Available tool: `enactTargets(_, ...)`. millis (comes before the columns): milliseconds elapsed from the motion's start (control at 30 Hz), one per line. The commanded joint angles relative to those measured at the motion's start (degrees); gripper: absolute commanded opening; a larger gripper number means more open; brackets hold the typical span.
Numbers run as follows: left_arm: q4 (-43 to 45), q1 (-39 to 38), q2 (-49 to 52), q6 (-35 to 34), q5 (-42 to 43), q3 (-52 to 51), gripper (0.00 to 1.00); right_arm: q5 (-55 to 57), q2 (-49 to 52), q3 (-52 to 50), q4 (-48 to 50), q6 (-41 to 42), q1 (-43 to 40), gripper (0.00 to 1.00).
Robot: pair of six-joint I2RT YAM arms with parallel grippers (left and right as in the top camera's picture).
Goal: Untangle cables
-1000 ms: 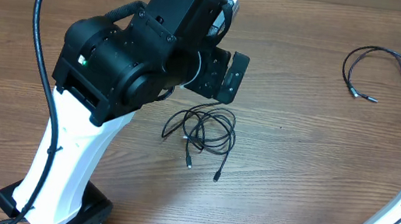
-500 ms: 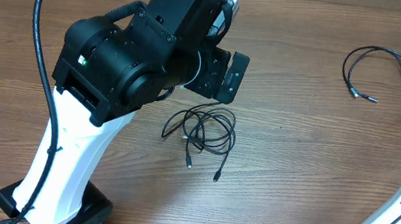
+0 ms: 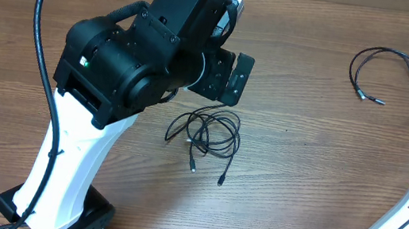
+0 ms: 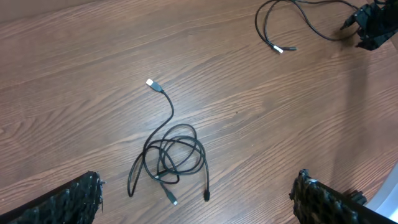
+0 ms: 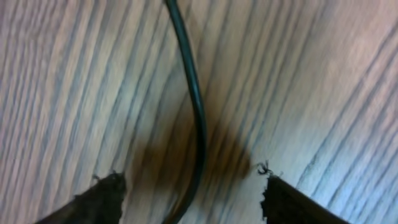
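On table (image 3: 303,152), knotted cables (image 3: 208,133), one cable (image 3: 390,51) apart.

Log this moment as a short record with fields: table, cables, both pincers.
Surface: brown wooden table
Tangle: knotted bundle of thin black cables, mid-table
Loose cable: separate thin black cable, towards the table's far right
Left pincer: open, above the bundle, holding nothing
Right pincer: open, jaws either side of the loose cable, not gripping it

Black housing (image 3: 140,57), white link (image 3: 70,160), possibly a green light (image 3: 82,60).
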Motion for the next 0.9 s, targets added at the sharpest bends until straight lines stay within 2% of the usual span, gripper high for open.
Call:
enactTargets(0, -0.1, 0.0, 0.5, 1.1, -0.7, -0.3, 1.00, 0.9, -0.2, -1.5, 0.8, -0.1, -0.4, 0.66)
enactTargets(167, -0.1, 0.0, 0.5, 1.1, -0.7, -0.3, 0.99, 1.0, -0.2, -4.2, 2.8, -0.1, -0.4, 0.54)
enactTargets(333, -0.1, 0.0, 0.5, 1.1, -0.7, -0.3, 0.99, 0.5, -0.2, -4.4, 3.6, -0.1, -0.4, 0.29)
enactTargets(467, -0.1, 0.0, 0.5, 1.1, -0.7, -0.3, 1.00, -6.2, -0.2, -4.4, 5.2, -0.1, -0.4, 0.19)
enactTargets(567, -0.1, 0.0, 0.5, 1.1, -0.7, -0.3, 0.99, -12.2, -0.2, -3.8, 6.9, -0.1, -0.4, 0.15)
enactTargets(733, -0.1, 0.0, 0.5, 1.1, -0.7, -0.3, 1.00, -19.7, -0.2, 0.8, 7.6, -0.1, -0.4, 0.13)
enactTargets(800, -0.1, 0.0, 0.5, 1.1, -0.7, -0.3, 0.99, -22.8, -0.3, 3.4, 7.8, -0.1, -0.4, 0.16)
enactTargets(867, -0.1, 0.0, 0.5, 1.1, -0.7, -0.3, 0.99, -26.7, -0.3, 6.6, 8.3, -0.1, -0.4, 0.23)
